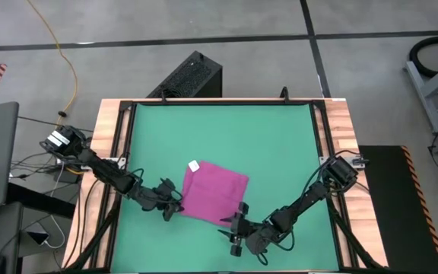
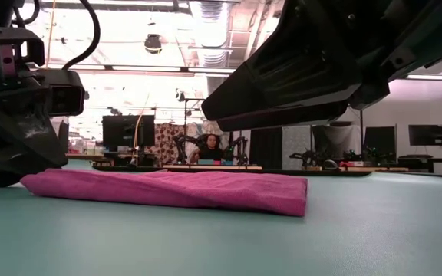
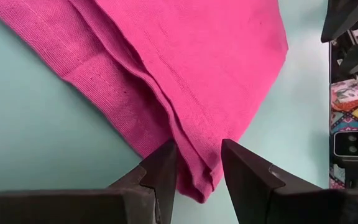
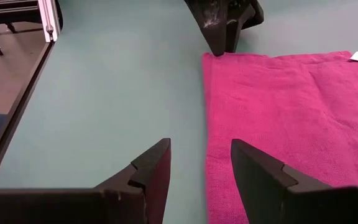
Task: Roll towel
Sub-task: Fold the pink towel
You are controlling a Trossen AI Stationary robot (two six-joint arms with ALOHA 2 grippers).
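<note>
Left gripper [image 3: 199, 168] open, fingers [image 3: 161, 171] straddling the near-left corner of the towel [image 1: 215, 192], cloth between them but not pinched. Right gripper [image 4: 201, 171] open too, one finger [image 4: 257, 174] over the towel's near edge, the other above bare mat, holding nothing. Towel folded flat, lying near the middle of the green mat [image 1: 226, 133], white tag [image 1: 194, 165] at its far-left corner. Person seated in the room behind
</note>
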